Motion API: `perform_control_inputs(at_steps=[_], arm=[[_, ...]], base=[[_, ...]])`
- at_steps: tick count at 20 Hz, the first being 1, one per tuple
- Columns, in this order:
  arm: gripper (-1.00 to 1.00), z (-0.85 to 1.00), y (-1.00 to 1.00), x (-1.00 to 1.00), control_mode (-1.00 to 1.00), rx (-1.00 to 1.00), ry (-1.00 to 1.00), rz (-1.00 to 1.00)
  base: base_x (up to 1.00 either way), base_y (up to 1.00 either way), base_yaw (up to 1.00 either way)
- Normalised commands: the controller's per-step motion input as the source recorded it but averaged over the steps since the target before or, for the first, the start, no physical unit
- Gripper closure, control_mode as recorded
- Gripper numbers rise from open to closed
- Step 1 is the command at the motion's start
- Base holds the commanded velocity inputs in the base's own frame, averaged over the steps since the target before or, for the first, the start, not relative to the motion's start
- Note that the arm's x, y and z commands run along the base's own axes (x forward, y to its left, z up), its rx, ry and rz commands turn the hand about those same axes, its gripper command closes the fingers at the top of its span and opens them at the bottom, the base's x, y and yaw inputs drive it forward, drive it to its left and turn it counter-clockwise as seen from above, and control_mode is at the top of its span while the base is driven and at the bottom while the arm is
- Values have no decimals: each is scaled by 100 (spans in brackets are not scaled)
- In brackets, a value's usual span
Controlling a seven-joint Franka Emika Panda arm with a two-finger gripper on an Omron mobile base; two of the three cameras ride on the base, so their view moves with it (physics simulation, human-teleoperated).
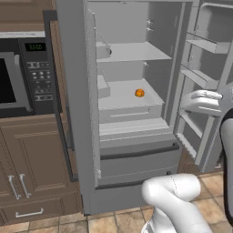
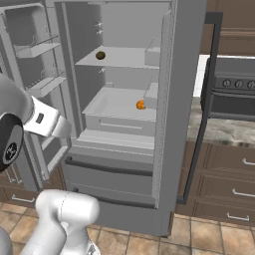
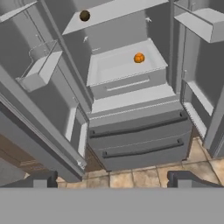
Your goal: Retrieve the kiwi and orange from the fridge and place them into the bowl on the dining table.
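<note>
Found the fridge [image 1: 132, 109] with both doors swung wide, pale shelves bared. Saw the orange [image 3: 139, 57] on the lower shelf, toward its right side as the hand view had it, above the shut drawers [image 3: 140, 140]. Spotted the kiwi [image 3: 85, 15], small and dark, on the shelf above, near its left edge, well apart from the orange. Held the gripper [image 3: 111, 179] out before the fridge, jaws spread, pinching nothing. Noted a microwave [image 1: 16, 77] left of the fridge.

Even flat rendered light, soft shadows, slight blur.
</note>
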Motion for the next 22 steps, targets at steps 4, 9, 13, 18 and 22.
perform_control_inputs(at_steps=[4,9,13,18,22], arm=[[-100,0,-3,0,-100,0,0,7],[-100,-3,0,-2,-100,0,0,0],[-100,-6,-2,0,-100,0,0,0],[-100,-8,-6,0,-100,0,0,0],[-100,-11,0,0,-100,0,0,0]], base=[[0,0,0],[0,0,0],[0,0,0],[0,0,0],[0,0,0]])
